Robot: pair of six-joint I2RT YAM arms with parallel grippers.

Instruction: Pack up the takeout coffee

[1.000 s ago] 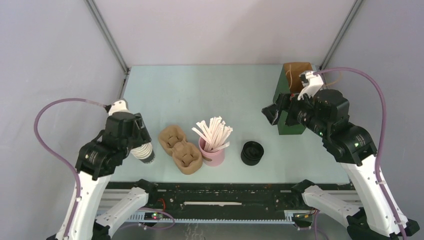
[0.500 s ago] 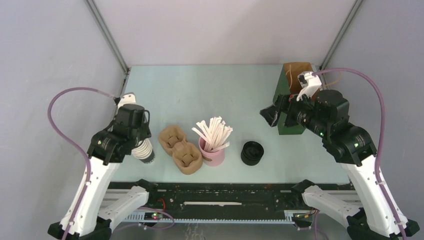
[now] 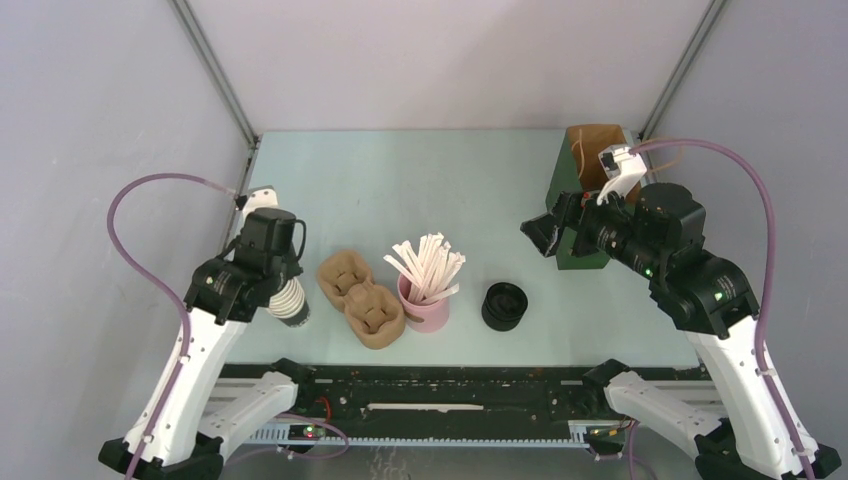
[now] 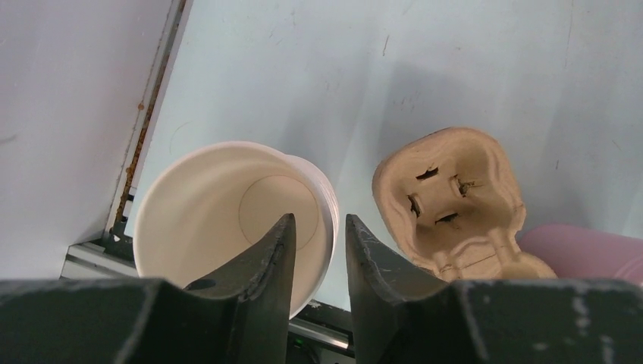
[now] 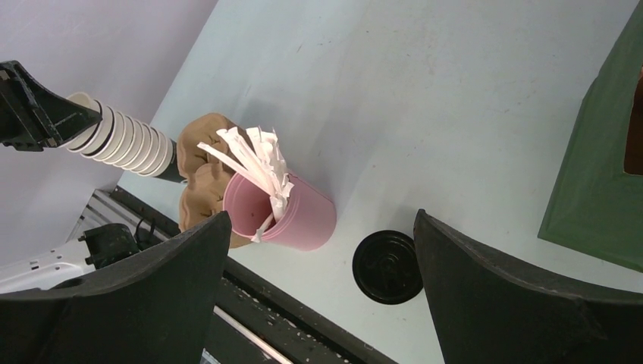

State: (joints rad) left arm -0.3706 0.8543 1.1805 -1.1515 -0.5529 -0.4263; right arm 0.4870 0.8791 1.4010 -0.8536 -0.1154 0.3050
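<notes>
No single black lidded cup, the takeout coffee, shows in any view. My left gripper [image 3: 283, 288] sits at the top of a ribbed stack of cups [image 3: 291, 305] with cream insides. In the left wrist view its jaws [image 4: 320, 221] stand narrowly apart astride the top cup's rim [image 4: 327, 199], one finger inside and one outside. My right gripper [image 3: 545, 232] is wide open and empty, held above the table left of the green bag [image 3: 578, 225]. Its view looks down on a squat black stack of lids [image 5: 387, 267] between its fingers [image 5: 320, 220].
A pink holder [image 3: 426, 310] full of white wrapped straws stands at the front middle, with one tan pulp two-cup carrier [image 3: 360, 297] to its left. The lid stack [image 3: 504, 305] is to its right. The green paper bag [image 3: 592, 150] is brown inside.
My left gripper has barely moved at the cup stack. My right gripper has stayed almost still and open.
</notes>
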